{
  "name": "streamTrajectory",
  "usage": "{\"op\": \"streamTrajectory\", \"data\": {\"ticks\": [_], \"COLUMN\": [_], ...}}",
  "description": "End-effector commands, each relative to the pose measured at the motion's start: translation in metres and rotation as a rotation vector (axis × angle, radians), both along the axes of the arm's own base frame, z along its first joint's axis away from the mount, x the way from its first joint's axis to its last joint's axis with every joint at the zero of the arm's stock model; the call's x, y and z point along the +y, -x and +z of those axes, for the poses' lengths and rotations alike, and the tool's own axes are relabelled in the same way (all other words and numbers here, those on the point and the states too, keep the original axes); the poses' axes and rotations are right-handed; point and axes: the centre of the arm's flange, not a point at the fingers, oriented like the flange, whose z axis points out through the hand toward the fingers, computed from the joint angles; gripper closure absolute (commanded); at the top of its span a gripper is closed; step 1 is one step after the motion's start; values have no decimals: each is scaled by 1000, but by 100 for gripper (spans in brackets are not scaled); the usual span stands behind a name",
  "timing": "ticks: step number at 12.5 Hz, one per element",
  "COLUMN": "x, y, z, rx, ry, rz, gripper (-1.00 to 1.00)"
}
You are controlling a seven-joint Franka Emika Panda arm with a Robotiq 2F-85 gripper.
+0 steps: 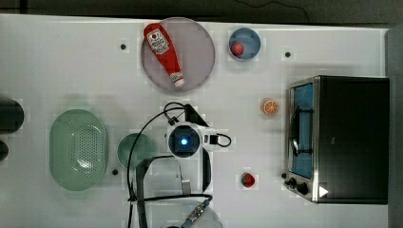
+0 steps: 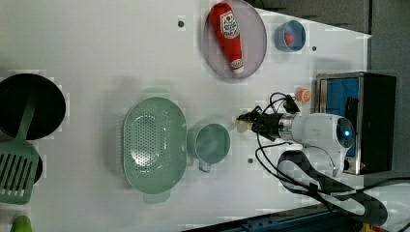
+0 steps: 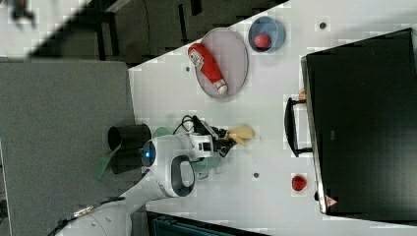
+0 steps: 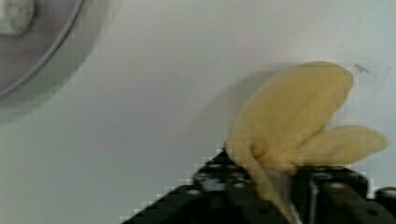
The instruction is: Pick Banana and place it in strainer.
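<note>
The pale-yellow banana (image 4: 292,112) lies on the white table, and its stem end sits between the black fingers of my gripper (image 4: 275,183), which is shut on it. In the left view the banana (image 2: 240,124) is just at the tip of the gripper (image 2: 252,122), a short way from the teal bowl. The right view has the banana (image 3: 241,133) poking out past the gripper (image 3: 227,139). The strainer (image 1: 78,149), a large mint-green oval basket with nothing in it, stands at the top view's left, beyond the teal bowl (image 1: 135,149). In the top view my wrist hides the banana.
A grey plate (image 1: 199,52) with a ketchup bottle (image 1: 164,52) lies at the back. Nearby are a blue bowl (image 1: 244,43) with a red ball, an orange slice (image 1: 270,107), a toaster oven (image 1: 342,137) and a small red object (image 1: 248,179). A black pan (image 2: 29,106) and a green spatula (image 2: 17,169) sit at the left view's left.
</note>
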Motion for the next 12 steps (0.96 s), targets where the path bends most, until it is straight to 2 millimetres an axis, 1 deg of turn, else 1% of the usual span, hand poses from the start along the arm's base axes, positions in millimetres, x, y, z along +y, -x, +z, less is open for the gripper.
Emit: {"op": "streamTrajectory", "data": {"ticks": [1, 2, 3, 4, 6, 10, 11, 12], "x": [-19, -19, -19, -20, -22, -22, -16, -5], "y": [-9, -11, -13, -14, -13, 2, 4, 6], "z": [21, 34, 52, 75, 135, 267, 297, 322], "rx": [-34, -38, -34, -21, 3, 64, 61, 60], "ry": [9, 12, 18, 26, 45, 82, 87, 92], "rz": [-66, -66, -65, -65, -66, -69, -61, -43], "gripper": [48, 48, 48, 48, 48, 48, 48, 48]}}
